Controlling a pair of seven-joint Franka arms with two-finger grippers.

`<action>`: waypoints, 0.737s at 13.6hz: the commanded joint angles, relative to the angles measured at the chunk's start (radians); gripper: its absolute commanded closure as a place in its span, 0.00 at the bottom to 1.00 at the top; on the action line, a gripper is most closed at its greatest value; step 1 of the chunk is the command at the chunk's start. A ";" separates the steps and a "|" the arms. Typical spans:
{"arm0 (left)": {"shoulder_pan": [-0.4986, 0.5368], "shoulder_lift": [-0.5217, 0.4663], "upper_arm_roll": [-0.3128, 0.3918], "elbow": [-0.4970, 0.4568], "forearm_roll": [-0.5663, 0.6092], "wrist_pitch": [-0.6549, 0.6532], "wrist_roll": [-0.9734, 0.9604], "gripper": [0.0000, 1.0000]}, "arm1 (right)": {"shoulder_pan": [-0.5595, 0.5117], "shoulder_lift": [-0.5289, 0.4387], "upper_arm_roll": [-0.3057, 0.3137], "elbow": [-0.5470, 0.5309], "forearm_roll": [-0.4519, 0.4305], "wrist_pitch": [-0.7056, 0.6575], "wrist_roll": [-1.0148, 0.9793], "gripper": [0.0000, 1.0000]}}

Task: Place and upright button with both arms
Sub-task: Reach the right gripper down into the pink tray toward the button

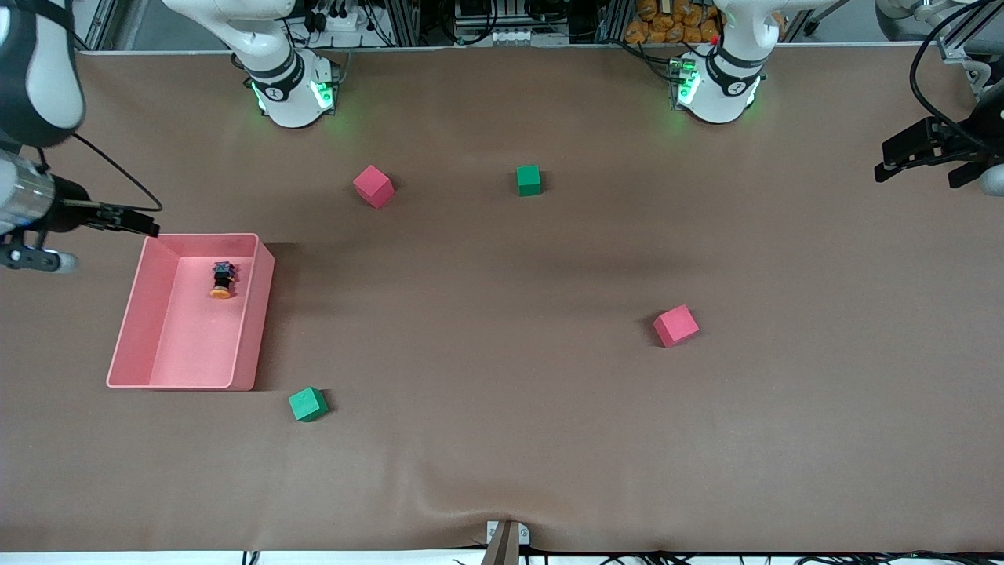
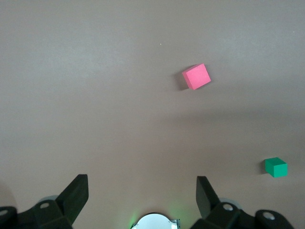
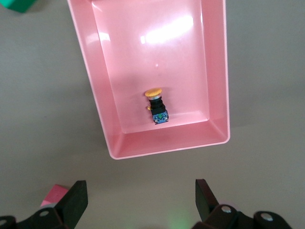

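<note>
A: Where was the button [image 1: 223,279]?

B: Lying on its side in the pink bin [image 1: 133,314], near the bin's end farthest from the front camera, at the right arm's end of the table [image 1: 502,455]. Its orange cap pointed toward the front camera.

A: And the hands?

B: The right hand [image 3: 138,202] hung up in the air over the table by that end of the bin, fingers spread wide, holding nothing. The left hand [image 2: 142,193] waited at the left arm's end, also wide and empty, over bare table with a red cube [image 2: 196,76] and a green cube [image 2: 276,167] in view.

A: What could have gone wrong?

B: The button was small and round-bodied, so I'd judge a pinch across it could roll or squirt it away. It lay close to the bin's wall, so a finger might strike the rim on the way down. Handing so tiny a thing between hands also risked a drop.
</note>
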 commanded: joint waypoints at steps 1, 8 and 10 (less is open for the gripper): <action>0.017 -0.002 -0.011 0.006 0.017 -0.014 0.008 0.00 | -0.009 -0.030 0.011 -0.144 -0.014 0.124 -0.014 0.00; 0.017 -0.005 -0.012 0.008 0.017 -0.014 0.003 0.00 | -0.036 0.098 0.011 -0.365 -0.014 0.546 -0.133 0.00; 0.017 -0.007 -0.011 0.006 0.019 -0.014 0.006 0.00 | -0.055 0.152 0.011 -0.373 -0.014 0.609 -0.155 0.00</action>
